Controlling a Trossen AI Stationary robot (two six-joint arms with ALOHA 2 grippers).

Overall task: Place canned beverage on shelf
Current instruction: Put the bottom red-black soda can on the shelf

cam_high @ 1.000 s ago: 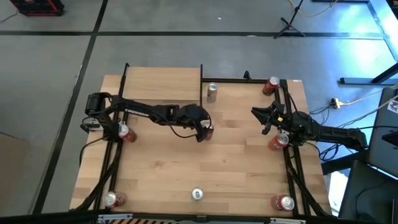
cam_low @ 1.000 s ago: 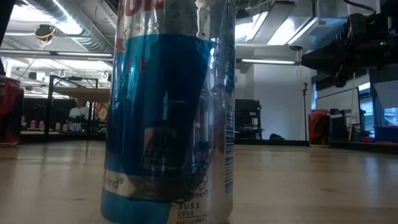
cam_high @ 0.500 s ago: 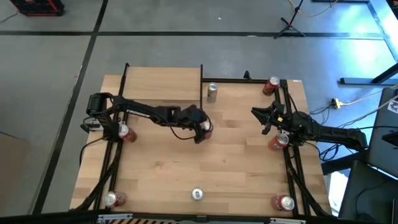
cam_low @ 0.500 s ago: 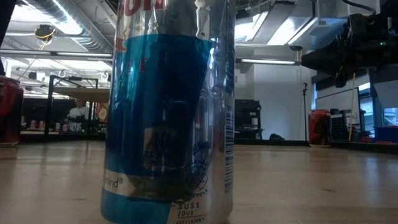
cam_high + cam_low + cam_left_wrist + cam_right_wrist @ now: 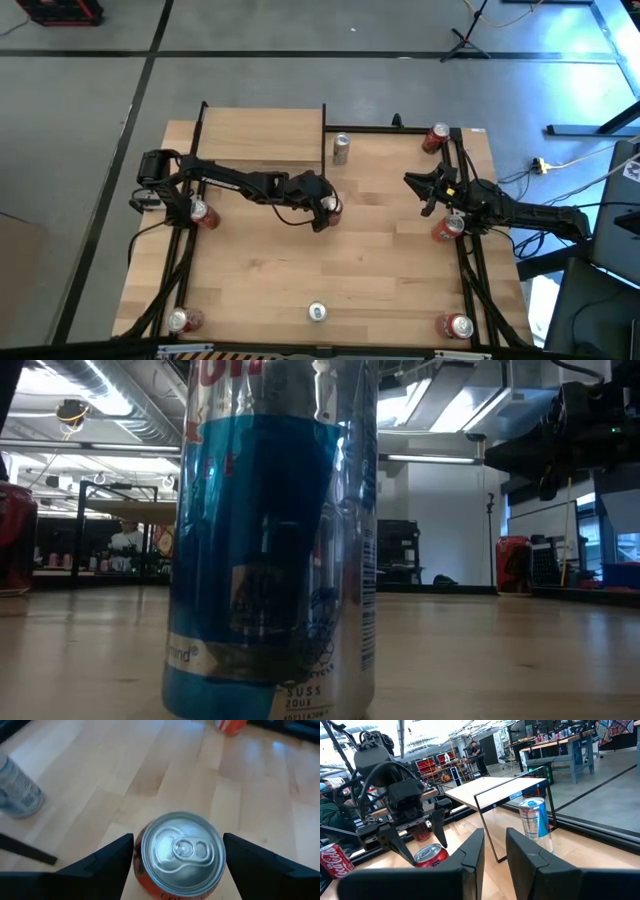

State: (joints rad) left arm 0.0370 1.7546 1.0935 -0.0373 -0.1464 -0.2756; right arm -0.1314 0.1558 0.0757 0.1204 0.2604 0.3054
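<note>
A red can (image 5: 181,851) with a silver top is upright near the table's middle, and my left gripper (image 5: 326,210) is open around its top. The shelf (image 5: 262,135), a light-wood board on thin black posts, stands at the far left; it also shows in the right wrist view (image 5: 490,787). A blue-and-silver can (image 5: 341,148) stands on the table just right of the shelf. My right gripper (image 5: 410,182) waits at the right side, level. Its fingers are a narrow gap apart (image 5: 495,842) and hold nothing. My left gripper has the red can between its two open fingers, one on each side of the can's wall (image 5: 141,872). The fingers (image 5: 107,865) come slanting down from the table's left. The can stays upright; the wrist view cuts off its base, so lifted or standing cannot be told.
Red cans stand beside the arm frames at the left (image 5: 205,213), right (image 5: 445,228), far right (image 5: 435,137) and both near corners (image 5: 180,320) (image 5: 455,325). A tall blue-silver can (image 5: 270,540) at the near edge (image 5: 317,313) fills the low view.
</note>
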